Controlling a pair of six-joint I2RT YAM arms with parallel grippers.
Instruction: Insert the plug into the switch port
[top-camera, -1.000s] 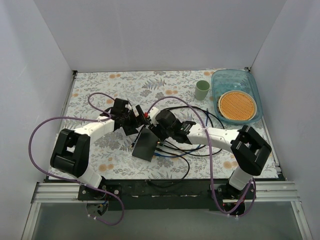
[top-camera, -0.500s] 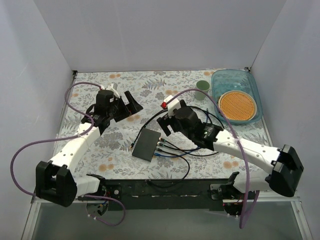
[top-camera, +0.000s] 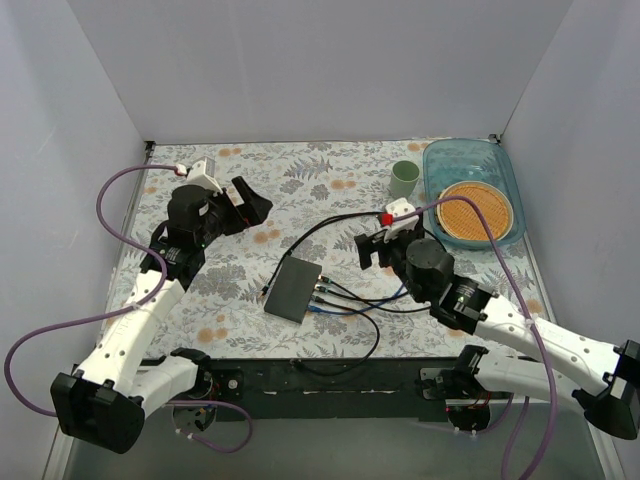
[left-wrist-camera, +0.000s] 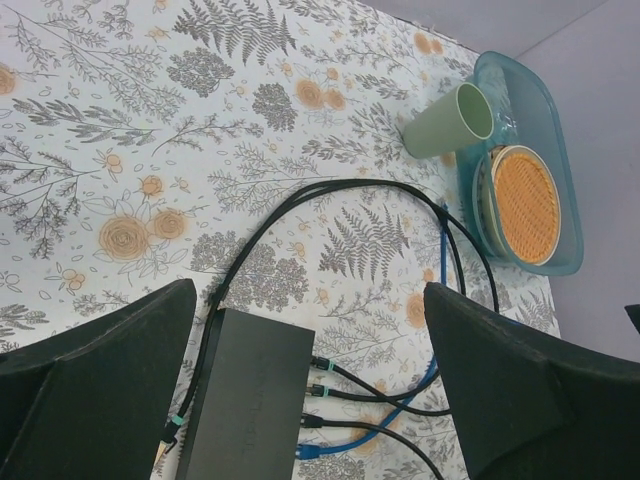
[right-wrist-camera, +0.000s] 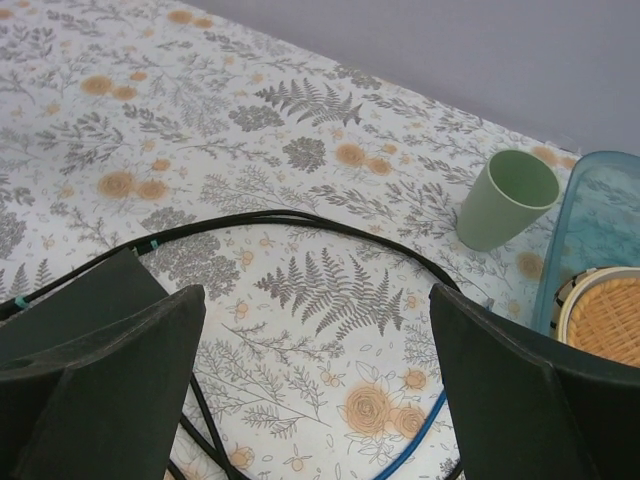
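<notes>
judging plug (left-wrist-camera: 318, 365), lower centre, light, rigid, tiny: pinch its body. left gripper (left-wrist-camera: 308, 290) and right gripper (right-wrist-camera: 315, 290) wide, empty.

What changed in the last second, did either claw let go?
Both arms backed off the switch box. The left claw rose up and slightly left and the right claw pulled back right, toward the cup. The right claw opened as it left, and both are now open and empty. The box, its plugged cables, the cup and the tray stayed put.
</notes>
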